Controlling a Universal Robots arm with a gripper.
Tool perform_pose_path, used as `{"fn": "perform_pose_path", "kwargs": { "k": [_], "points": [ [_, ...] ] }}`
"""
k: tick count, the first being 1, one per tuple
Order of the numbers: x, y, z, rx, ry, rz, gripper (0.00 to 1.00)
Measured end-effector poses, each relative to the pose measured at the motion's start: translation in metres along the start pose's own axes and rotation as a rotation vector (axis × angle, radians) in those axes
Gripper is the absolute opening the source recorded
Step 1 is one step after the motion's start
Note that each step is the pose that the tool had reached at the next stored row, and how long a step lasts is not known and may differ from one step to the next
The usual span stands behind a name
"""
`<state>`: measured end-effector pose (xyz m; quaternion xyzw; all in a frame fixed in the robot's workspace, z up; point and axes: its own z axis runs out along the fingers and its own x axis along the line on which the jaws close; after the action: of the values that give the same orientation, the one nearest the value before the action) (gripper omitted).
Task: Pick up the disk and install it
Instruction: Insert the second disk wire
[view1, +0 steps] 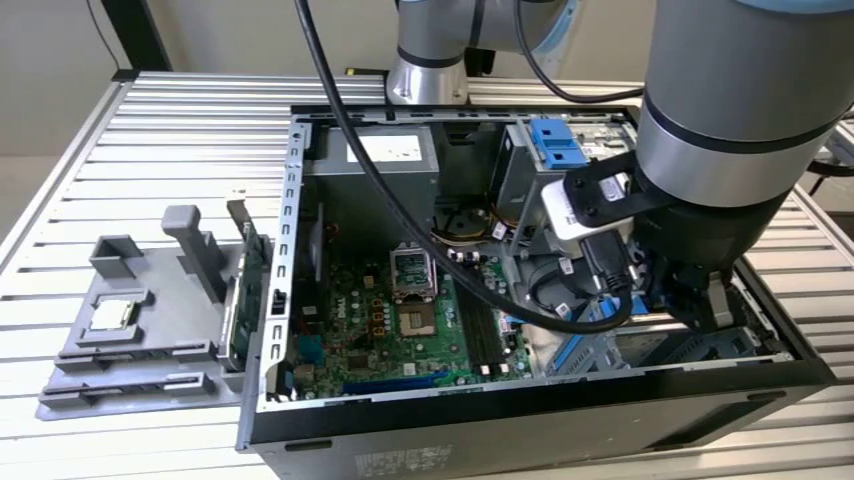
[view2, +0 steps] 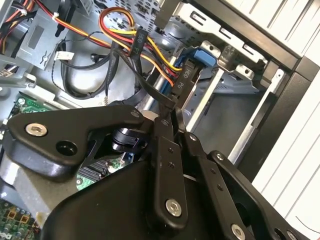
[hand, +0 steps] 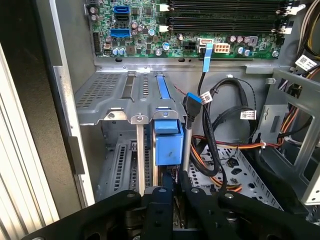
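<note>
One gripper (hand: 173, 182) shows nearest in both wrist views, its black fingers (hand: 162, 200) drawn together with only a thin slit between them; whether they pinch anything I cannot tell. Just past the fingertips the disk (hand: 167, 142) stands edge-on in the metal drive cage (hand: 100, 95), its blue rail running along the cage; the second wrist view shows its blue end (view2: 202, 57) between silver strips. Beside it hang black and orange cables (hand: 215, 150). Farther on lies the green circuit board (hand: 190, 25). In the exterior view the arm (view1: 734, 150) reaches down into the lower right corner of the open computer case (view1: 534, 410), on the exterior view's right. At the middle left, a grey tray (view1: 147, 340) on the slatted table (view1: 80, 180) holds a small square chip (view1: 114, 315).
</note>
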<state>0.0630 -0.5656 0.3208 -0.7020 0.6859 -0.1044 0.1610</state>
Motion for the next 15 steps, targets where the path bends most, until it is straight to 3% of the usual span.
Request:
{"fn": "perform_pose_path", "kwargs": {
  "k": [15],
  "points": [
    [0.0007,0.0035,0.0086,-0.0026,0.0008,0.0,0.0]
  ]
}}
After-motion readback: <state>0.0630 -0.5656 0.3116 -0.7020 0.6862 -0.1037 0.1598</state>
